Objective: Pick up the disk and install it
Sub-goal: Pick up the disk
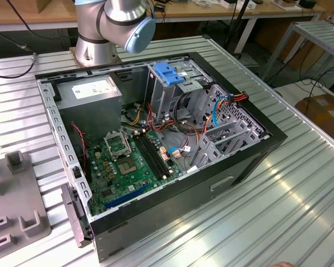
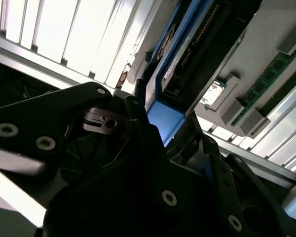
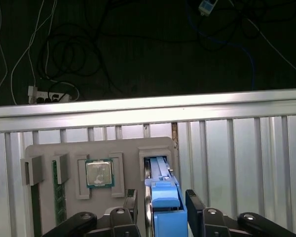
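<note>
Standing in the grey holder (image 3: 123, 148), your disk (image 3: 160, 173) shows a bright blue edge. The end effector (image 3: 162, 196) straddles it; you cannot tell whether it grips.

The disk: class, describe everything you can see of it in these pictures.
The disk is a thin slab in a bright blue plastic carrier, with a dark connector edge showing in the second wrist view. It stands on edge in a slot of the grey holder tray on the ribbed metal table, with the gripper straddling it.
</note>
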